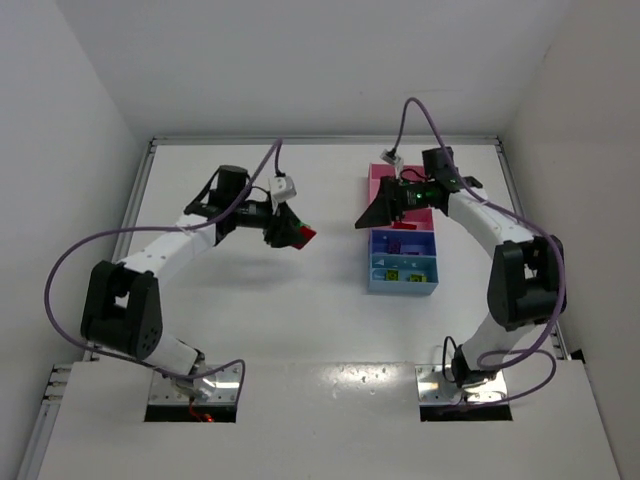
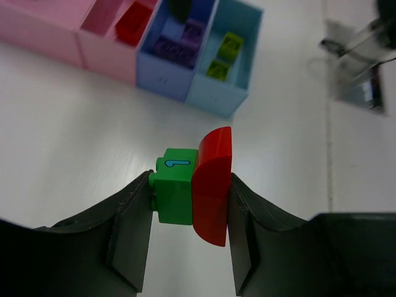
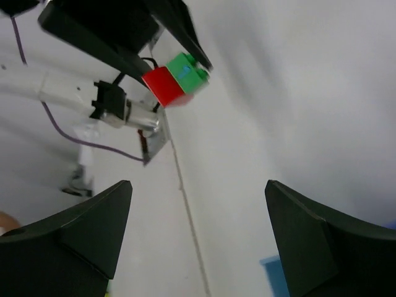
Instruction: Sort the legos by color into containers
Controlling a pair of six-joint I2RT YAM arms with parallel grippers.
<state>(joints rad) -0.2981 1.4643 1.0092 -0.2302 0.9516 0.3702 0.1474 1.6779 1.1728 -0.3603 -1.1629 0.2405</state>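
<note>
Gripping a joined pair of small plastic toy bricks, the left gripper (image 2: pixel 190 209) has its black jaws clamped on the pair from both sides. One pad presses the square green brick (image 2: pixel 173 192), which bears a small blue mark on its top. The other pad presses the rounded red brick (image 2: pixel 212 185) stuck to it. In the top view the pair sits above the white table (image 1: pixel 250 300), near the table's middle and well apart from the long plastic divided tray (image 1: pixel 403 288) on the right side.

The right gripper (image 3: pixel 198 229) has its two dark fingers spread wide with nothing between them. From above it hangs by the pink end of the tray, and its wrist camera faces the held pair.

In the left wrist view:
- The smaller pink compartment (image 2: pixel 105 55) holds a red brick (image 2: pixel 134 21).
- The dark blue compartment (image 2: pixel 164 77) holds purple bricks (image 2: pixel 176 46).
- The light blue compartment (image 2: pixel 216 99) holds two yellow-green bricks (image 2: pixel 231 44).
- Only part of the large pink compartment (image 2: pixel 37 34) shows, so I cannot tell what is in it.
</note>
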